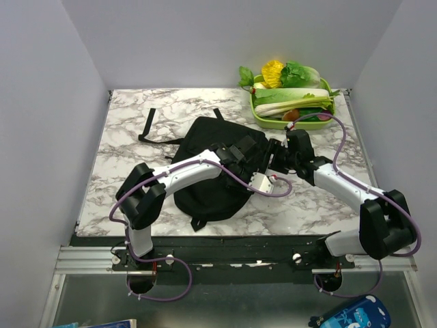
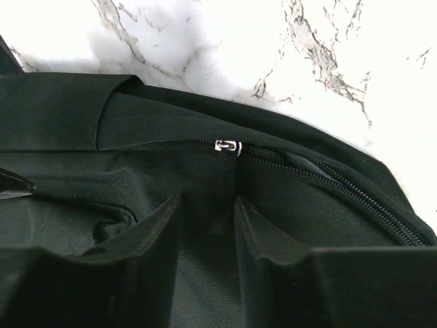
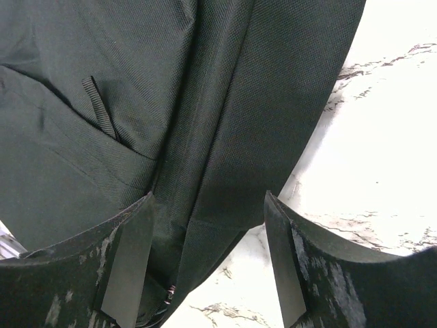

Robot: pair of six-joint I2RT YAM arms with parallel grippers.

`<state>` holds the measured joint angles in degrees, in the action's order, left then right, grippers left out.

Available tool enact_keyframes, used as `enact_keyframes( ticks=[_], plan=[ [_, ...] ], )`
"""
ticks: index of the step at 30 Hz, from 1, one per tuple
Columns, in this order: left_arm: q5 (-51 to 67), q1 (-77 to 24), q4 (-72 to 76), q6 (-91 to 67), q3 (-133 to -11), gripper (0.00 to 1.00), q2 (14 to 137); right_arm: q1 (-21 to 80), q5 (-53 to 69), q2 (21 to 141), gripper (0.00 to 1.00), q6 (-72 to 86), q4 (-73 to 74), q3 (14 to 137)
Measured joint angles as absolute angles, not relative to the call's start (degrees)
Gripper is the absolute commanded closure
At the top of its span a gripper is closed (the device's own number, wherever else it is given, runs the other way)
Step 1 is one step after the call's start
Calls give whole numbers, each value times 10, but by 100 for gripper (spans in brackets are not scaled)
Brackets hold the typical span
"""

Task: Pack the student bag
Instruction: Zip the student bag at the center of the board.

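Observation:
The student bag (image 1: 205, 174), a large black backpack, lies flat in the middle of the marble table (image 1: 116, 157). My left gripper (image 1: 247, 156) sits low on its right upper part. In the left wrist view its jaws (image 2: 208, 199) stand a narrow gap apart over the bag's dark fabric (image 2: 171, 116), just short of a silver zipper pull (image 2: 228, 145) on the zip line. My right gripper (image 1: 276, 152) is at the bag's right edge. In the right wrist view it (image 3: 208, 195) is wide open, straddling the bag's fabric edge (image 3: 225, 82) with nothing pinched.
A green tray (image 1: 273, 124) of toy vegetables (image 1: 293, 96) stands at the back right. The bag's straps (image 1: 153, 126) trail toward the back left. A blue patterned case (image 1: 351, 316) lies below the table's near edge at the right.

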<state>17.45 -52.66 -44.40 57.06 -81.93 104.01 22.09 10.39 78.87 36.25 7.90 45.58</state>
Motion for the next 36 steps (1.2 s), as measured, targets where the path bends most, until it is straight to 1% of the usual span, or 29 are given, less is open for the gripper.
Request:
enact_keyframes(
  ticks=[1, 3, 4, 9, 16, 23, 26, 27, 29, 32, 33, 35, 36],
  plan=[
    [171, -528, -442, 572, -819, 70, 1040, 220, 105, 789, 30, 363, 78, 456],
    [165, -530, -439, 572, -819, 79, 1042, 219, 110, 792, 30, 363, 75, 456],
    [163, -531, -439, 573, -819, 85, 1042, 218, 113, 794, 30, 364, 74, 456],
    [152, -536, -439, 568, -829, 99, 1055, 217, 123, 799, 30, 365, 73, 456],
    [151, -538, -451, 566, -840, 100, 1063, 217, 135, 799, 32, 366, 73, 456],
    [150, -541, -481, 566, -859, 100, 1063, 216, 175, 809, 33, 376, 71, 446],
    [150, -542, -487, 563, -861, 100, 1060, 216, 190, 827, 38, 382, 69, 441],
    [150, -544, -490, 561, -861, 100, 1057, 216, 195, 834, 42, 384, 67, 441],
    [150, -548, -493, 558, -861, 100, 1050, 216, 203, 848, 46, 388, 60, 441],
    [150, -557, -494, 554, -861, 100, 1037, 216, 209, 859, 55, 393, 51, 441],
    [150, -560, -495, 552, -861, 100, 1033, 216, 210, 861, 64, 394, 48, 441],
    [150, -563, -494, 549, -861, 100, 1030, 216, 214, 866, 77, 395, 41, 441],
    [150, -564, -494, 548, -861, 100, 1030, 216, 216, 869, 93, 397, 38, 442]
  ],
)
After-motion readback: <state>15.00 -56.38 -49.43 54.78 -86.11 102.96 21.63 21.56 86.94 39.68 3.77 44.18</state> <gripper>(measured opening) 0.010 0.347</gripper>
